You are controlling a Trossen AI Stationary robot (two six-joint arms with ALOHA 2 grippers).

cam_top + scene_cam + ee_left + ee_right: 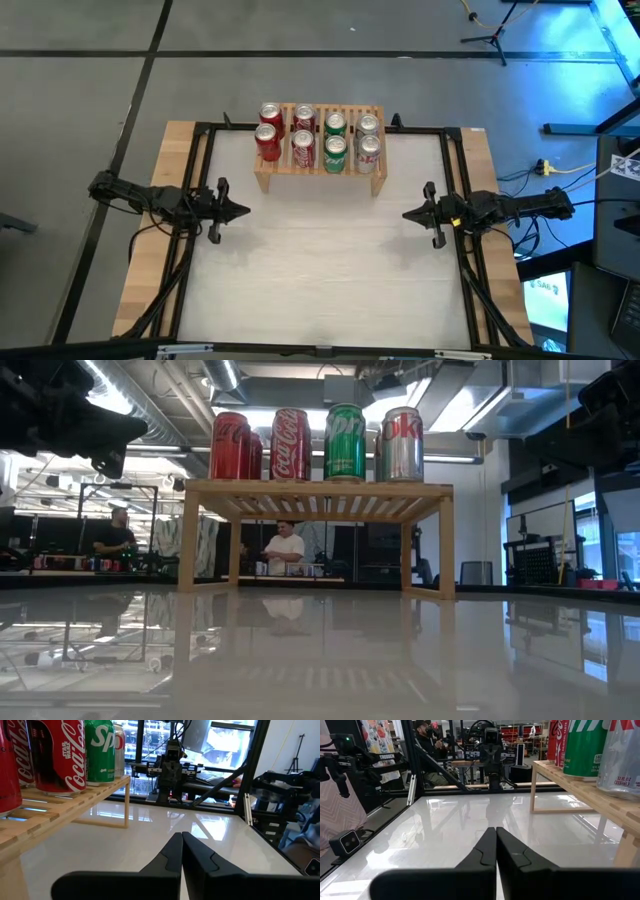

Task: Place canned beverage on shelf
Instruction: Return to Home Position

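Observation:
The shelf point(320, 160), a low rack of pale wood, stands on its side legs at the table's far middle. Several cans stand upright on its slatted top in two rows: red ones point(268, 143) at the left, green ones point(335, 150) right of the middle, silver ones point(369, 150) at the right end. My left gripper point(245, 211) is shut and level at the table's left side, with nothing between its fingers. My right gripper point(407, 214) is shut and level at the right side, facing it. Both are in front of the shelf and clear of it.
The white tabletop point(330, 270) spreads between the two grippers and toward the near edge. A black frame point(200, 135) runs round the table. People point(285, 547) are in the room behind the shelf.

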